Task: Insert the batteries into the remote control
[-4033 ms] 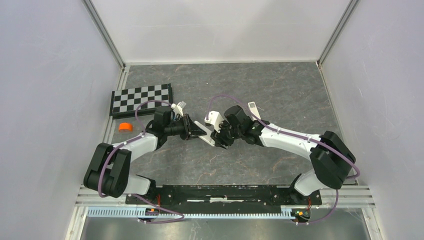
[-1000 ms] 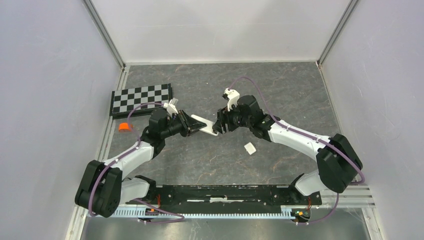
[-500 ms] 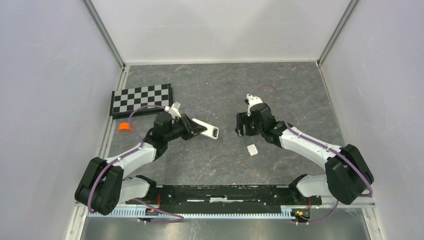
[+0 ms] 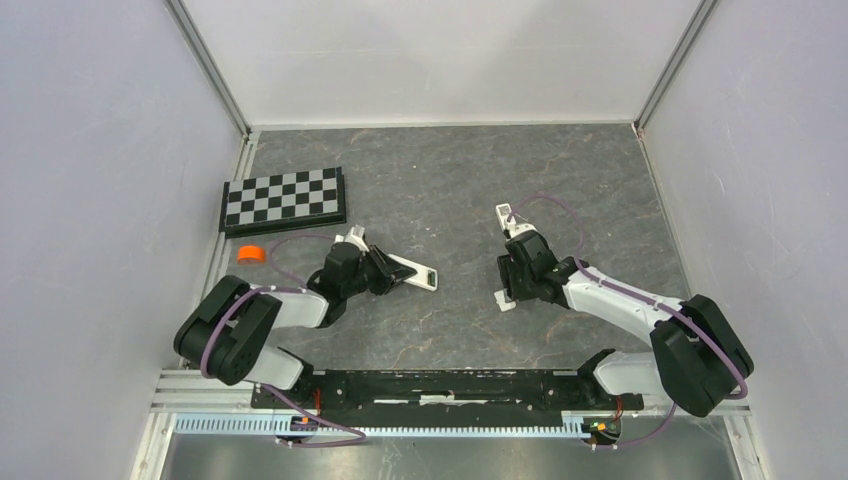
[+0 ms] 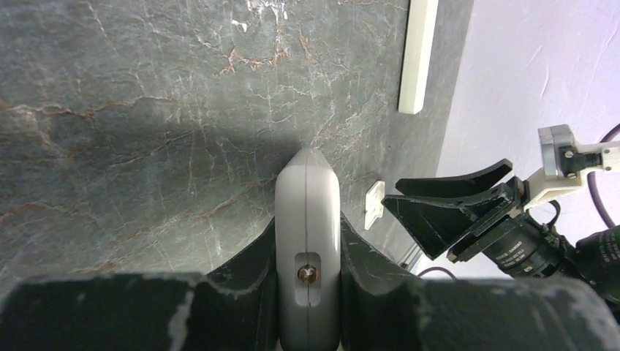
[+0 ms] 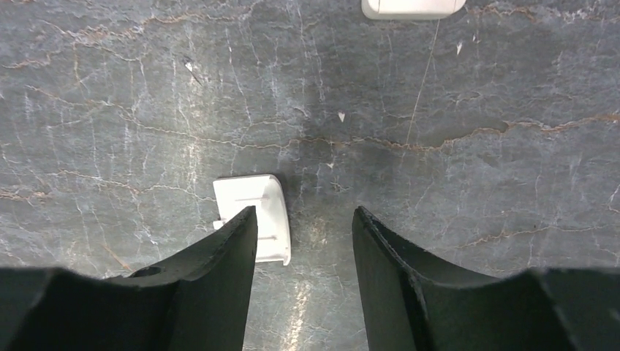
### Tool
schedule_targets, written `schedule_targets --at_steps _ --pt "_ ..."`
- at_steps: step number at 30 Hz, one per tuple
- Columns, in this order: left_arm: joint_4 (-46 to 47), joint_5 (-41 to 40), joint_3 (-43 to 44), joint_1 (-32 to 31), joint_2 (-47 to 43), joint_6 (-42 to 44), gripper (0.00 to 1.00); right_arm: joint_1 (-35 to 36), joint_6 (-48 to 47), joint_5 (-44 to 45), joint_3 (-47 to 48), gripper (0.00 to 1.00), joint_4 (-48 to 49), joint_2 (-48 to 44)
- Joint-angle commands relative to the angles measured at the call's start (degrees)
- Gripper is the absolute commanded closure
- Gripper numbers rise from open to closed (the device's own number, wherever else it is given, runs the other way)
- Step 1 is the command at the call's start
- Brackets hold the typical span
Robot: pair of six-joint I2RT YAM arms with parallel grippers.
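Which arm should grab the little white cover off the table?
Right. The right claw hangs open directly over the cover; the left claw is shut on the remote.

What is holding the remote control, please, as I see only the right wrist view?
Observer: The left gripper is shut on the remote control, across from the right gripper.
Operator: Is its battery compartment open?
Observer: Yes; the top view shows the battery compartment as a dark open recess at the end facing you.
Operator: Any batteries around?
Observer: I see no batteries; only a checkerboard and an orange object lie far left.
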Motion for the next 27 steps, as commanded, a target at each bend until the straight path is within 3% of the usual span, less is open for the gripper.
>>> schedule_targets --at_steps 1,7,13,17,27 --pt "6.3 -3.7 -2.2 -0.2 0.7 -3.3 0.81 -0.4 -0.7 1.1 -0.6 0.46 -0.5 0.0" --pt "2.0 -6.7 -5.7 -0.2 -3.2 -3.2 0.63 -0.7 -2.2 -0.3 -0.3 0.55 0.9 1.8" --pt "-10.9 -11.0 -5.1 -0.1 -11.2 -2.3 0.32 -1.0 -2.5 -3.4 0.3 0.64 1.8 3.6" --pt "-18.9 -13.8 -3.3 -0.2 -14.7 -1.2 0.19 -1.0 -2.2 -5.0 -0.1 0.66 2.2 4.0" --pt "-37.5 -22.2 1.5 1.5 -23.0 2.4 0.08 -1.8 -0.7 -7.1 -2.1 0.8 3.0 3.8"
